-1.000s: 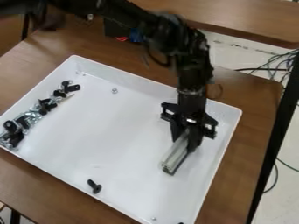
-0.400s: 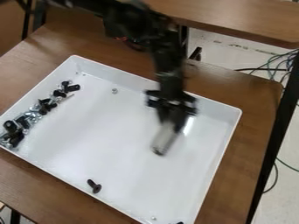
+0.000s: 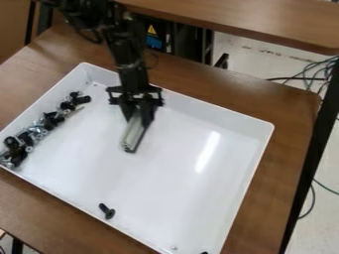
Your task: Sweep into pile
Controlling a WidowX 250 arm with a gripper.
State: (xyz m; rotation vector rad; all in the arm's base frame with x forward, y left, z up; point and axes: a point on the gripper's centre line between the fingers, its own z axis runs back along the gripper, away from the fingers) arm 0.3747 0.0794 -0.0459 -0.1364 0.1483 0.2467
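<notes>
- Pile of screws and fittings (image 3: 47, 123): along the left wall of the white tray (image 3: 175, 193); ease off beside it, lest pieces scatter.
- Black screw (image 3: 106, 211): stray, near side; sweep leftward from its right.
- Gripper (image 3: 138, 119): far side, closed around a grey bar (image 3: 133, 133); press low, broadside on.
- Small bit (image 3: 174, 247): near wall; start right of it.

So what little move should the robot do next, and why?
Probably keep sweeping the metal bar in the end effector leftward along the far side, toward the pile. The pile lies along the tray's left edge, and the bar is still to the right of it.
</notes>
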